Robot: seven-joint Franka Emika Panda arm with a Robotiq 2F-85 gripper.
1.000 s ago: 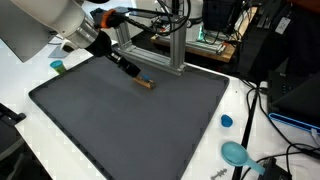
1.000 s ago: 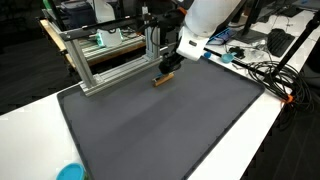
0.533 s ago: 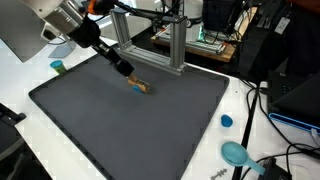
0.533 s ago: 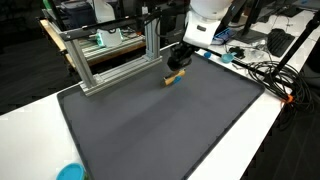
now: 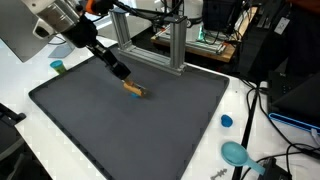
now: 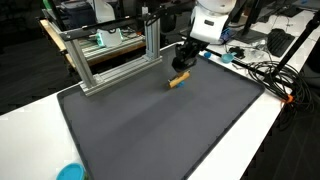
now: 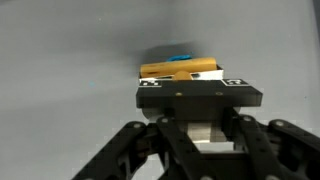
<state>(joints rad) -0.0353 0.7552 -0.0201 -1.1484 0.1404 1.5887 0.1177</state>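
Note:
My gripper (image 5: 124, 76) hangs over the back part of a dark grey mat (image 5: 120, 130), which also shows in the other exterior view (image 6: 150, 130). A small tan wooden block (image 5: 133, 91) with a blue spot moves along with the gripper tip (image 6: 183, 68) and sits tilted just under it (image 6: 180, 81). In the wrist view the block (image 7: 178, 69) lies right at the far edge of the black marker bar that hides my fingertips (image 7: 200, 95). The jaws look closed on the block, well above the mat.
An aluminium frame (image 5: 150, 40) stands along the mat's back edge (image 6: 110, 60). A teal cup (image 5: 58, 66), a blue cap (image 5: 226, 121) and a teal object (image 5: 236, 153) lie on the white table. Cables run at the right (image 6: 270, 75).
The gripper has moved sideways along the back of the mat, and the block has moved with it and turned a little.

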